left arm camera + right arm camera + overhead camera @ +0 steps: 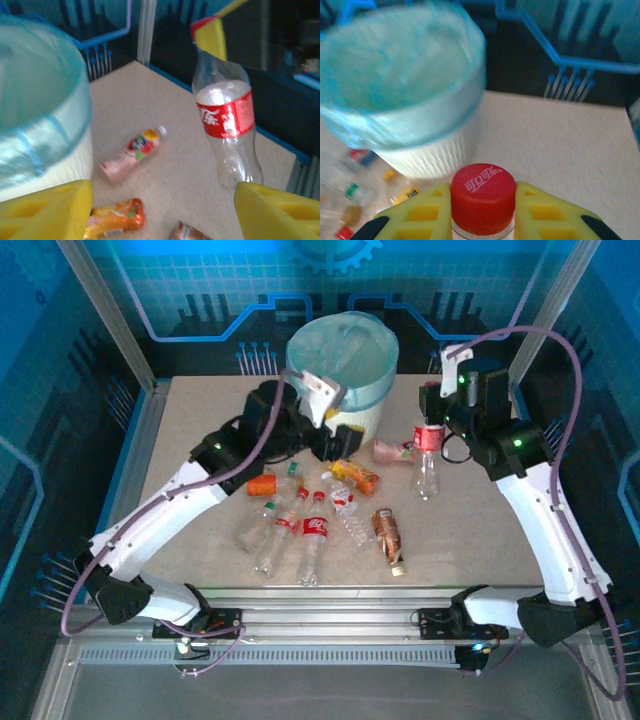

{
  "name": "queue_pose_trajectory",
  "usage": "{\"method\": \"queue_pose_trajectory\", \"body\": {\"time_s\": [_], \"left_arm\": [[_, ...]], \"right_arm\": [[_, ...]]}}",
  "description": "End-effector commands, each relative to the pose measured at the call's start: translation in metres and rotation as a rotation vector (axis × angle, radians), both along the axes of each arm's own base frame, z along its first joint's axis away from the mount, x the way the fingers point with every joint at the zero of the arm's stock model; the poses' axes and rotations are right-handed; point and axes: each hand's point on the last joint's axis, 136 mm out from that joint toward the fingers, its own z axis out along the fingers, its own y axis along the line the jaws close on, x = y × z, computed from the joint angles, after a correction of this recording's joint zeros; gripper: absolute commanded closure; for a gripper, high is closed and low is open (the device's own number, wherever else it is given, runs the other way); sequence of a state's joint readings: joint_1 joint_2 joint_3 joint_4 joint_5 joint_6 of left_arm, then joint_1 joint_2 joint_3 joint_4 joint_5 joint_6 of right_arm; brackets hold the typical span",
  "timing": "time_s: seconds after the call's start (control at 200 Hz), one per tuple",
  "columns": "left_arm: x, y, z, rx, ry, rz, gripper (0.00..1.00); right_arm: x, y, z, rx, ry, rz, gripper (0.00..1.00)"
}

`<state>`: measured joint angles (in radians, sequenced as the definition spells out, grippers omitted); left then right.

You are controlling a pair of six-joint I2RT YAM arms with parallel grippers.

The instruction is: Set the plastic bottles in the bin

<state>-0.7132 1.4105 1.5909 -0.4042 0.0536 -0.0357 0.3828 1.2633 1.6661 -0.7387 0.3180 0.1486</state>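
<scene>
Jaws of the right gripper (430,432) pinch the top of a clear plastic bottle with a red cap and a red label band (428,468). This bottle hangs upright just right of the round white bin with a translucent light-blue bag liner (384,380). Whether its base touches the beige tabletop (500,540) cannot be told. The left gripper (338,448) sits just in front of the bin, near an orange-labelled bottle (356,476) lying on its side. A pink bottle (392,450) lies between the two grippers, and a brown bottle (388,530) lies nearer the arm bases. A cluster of clear bottles (300,525) with red, green and orange markings lies left of centre on the tabletop.

Left wrist view: the left gripper (164,200) has its yellow jaws spread wide with nothing between them. The bin (65,170) stands at the left. The pink bottle (132,152) and the orange-labelled bottle (115,220) lie on the tabletop (165,100) ahead. The red-labelled bottle (225,130) stands upright at the right, a yellow finger at its top.

Right wrist view: the right gripper (483,210) has its yellow jaws pressed against both sides of the red cap (483,192). The bin (430,145) is close behind and to the left, its liner folded over the rim. Blurred bottles lie at its foot.
</scene>
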Motion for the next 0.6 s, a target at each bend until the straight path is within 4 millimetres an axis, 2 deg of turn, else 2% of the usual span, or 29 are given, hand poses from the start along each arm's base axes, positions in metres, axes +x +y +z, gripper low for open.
{"method": "queue_pose_trajectory", "body": {"time_s": [0.0, 0.155, 0.255, 0.34, 0.46, 0.595], "left_arm": [[0.018, 0.032, 0.041, -0.091, -0.018, 0.109, 0.27], [0.046, 0.063, 0.071, -0.183, -0.023, 0.184, 0.30], [0.068, 0.079, 0.078, -0.217, -0.007, 0.219, 0.31], [0.086, 0.089, 0.080, -0.247, 0.020, 0.233, 0.31], [0.108, 0.099, 0.081, -0.262, 0.047, 0.253, 0.32], [0.128, 0.103, 0.075, -0.265, 0.068, 0.261, 0.32]], "right_arm": [[-0.004, 0.008, 0.062, 0.007, -0.178, -0.011, 0.95], [0.007, 0.049, 0.119, 0.040, -0.346, 0.081, 0.96], [0.020, 0.073, 0.154, 0.055, -0.438, 0.130, 0.97], [0.039, 0.095, 0.173, 0.048, -0.496, 0.165, 0.97], [0.067, 0.123, 0.193, 0.032, -0.582, 0.215, 0.97], [0.108, 0.160, 0.185, -0.020, -0.645, 0.276, 0.98]]}}
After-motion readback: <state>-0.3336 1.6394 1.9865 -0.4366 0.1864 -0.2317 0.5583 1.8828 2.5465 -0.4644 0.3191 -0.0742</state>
